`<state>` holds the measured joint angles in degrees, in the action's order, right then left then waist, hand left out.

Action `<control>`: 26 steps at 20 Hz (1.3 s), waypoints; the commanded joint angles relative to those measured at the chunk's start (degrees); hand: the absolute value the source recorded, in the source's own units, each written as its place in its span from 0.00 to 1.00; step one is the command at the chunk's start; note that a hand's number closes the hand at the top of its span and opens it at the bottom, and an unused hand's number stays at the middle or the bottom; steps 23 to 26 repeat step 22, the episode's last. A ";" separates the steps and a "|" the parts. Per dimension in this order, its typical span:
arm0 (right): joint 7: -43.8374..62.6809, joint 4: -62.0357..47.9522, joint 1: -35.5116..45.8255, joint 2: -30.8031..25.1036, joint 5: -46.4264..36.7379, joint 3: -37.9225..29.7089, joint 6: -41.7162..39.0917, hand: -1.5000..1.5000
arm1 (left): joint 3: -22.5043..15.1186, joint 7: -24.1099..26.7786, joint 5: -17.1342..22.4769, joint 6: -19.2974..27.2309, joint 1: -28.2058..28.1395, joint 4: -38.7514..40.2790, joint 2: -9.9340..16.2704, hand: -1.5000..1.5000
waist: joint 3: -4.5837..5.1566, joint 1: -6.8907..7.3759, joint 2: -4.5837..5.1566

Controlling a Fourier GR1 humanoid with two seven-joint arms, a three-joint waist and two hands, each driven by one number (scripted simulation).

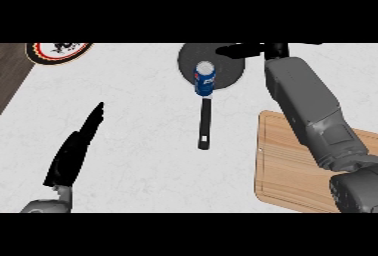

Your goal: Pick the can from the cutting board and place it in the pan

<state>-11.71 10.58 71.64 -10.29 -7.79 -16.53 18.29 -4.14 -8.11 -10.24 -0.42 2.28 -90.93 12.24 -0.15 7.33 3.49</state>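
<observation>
A blue can [204,78] with a white top stands upright in the dark grey pan [230,70] at the top centre, near the root of the pan's black handle [204,125]. My right hand [251,49] lies at the pan's far rim, fingers stretched out to the left, apart from the can and holding nothing. Its forearm runs up from the lower right across the wooden cutting board [284,167], which has nothing showing on it. At the lower left my left hand [74,150] rests open with its fingers straight.
A round plate [59,50] with a dark pattern and orange rim sits at the top left corner. A dark wooden strip [10,75] borders the white counter on the left.
</observation>
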 commanded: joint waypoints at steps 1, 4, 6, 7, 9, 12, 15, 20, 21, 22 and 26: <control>-4.40 0.11 -3.10 -4.43 1.94 -2.66 -0.94 0.00 | -0.01 -0.41 -0.68 0.37 -0.94 -1.01 0.33 0.50 | -0.08 -0.59 -0.30; -6.25 -0.35 -4.08 -8.49 1.73 -2.81 -4.35 0.00 | 0.39 1.25 0.41 0.14 -2.56 0.09 -0.27 0.50 | -0.03 -0.64 -0.25; -7.75 -0.45 -5.24 -12.52 1.21 -2.50 -7.93 0.00 | 0.46 0.13 -0.17 0.41 -1.62 -1.03 0.11 0.50 | -0.10 -1.55 -0.60; -10.96 -0.33 -7.20 -11.17 1.09 -2.54 -6.29 0.00 | 2.26 0.19 1.04 -0.39 0.46 0.43 1.12 0.50 | -0.10 -1.65 -0.27; -10.04 -0.62 -5.65 -14.19 1.10 -2.86 -7.72 0.00 | 0.41 0.94 -0.50 1.11 -0.72 0.66 -0.74 0.50 | -0.09 -1.23 -0.35; -11.87 -1.64 -8.23 -16.97 1.40 -3.42 -10.95 0.00 | 0.60 1.21 -0.48 0.38 -2.78 -0.75 0.36 0.50 | -0.13 -1.13 -0.70; -12.80 -2.03 -9.11 -21.33 1.36 -3.48 -16.90 0.00 | 0.13 0.79 -1.19 1.22 -1.91 -0.11 -0.53 0.50 | -0.18 -1.86 -0.60; -13.14 -2.94 -9.35 -24.13 0.73 -3.09 -21.40 0.00 | 1.66 1.43 -0.22 0.65 -0.88 0.91 0.15 0.50 | -0.13 -2.00 -0.86; -14.77 -3.19 -10.89 -23.33 0.60 -3.20 -19.00 0.00 | 0.12 1.60 -0.27 0.32 -2.50 -0.75 -0.64 0.50 | -0.22 -0.82 -0.48; -14.66 -3.46 -11.51 -26.15 0.89 -3.41 -23.73 0.00 | -0.20 0.12 -0.42 0.29 -2.46 -1.61 -0.70 0.50 | -0.26 -1.58 -0.77; -14.66 -3.46 -11.51 -26.15 0.89 -3.41 -23.73 0.00 | -0.20 0.12 -0.42 0.29 -2.46 -1.61 -0.70 0.50 | -0.26 -1.58 -0.77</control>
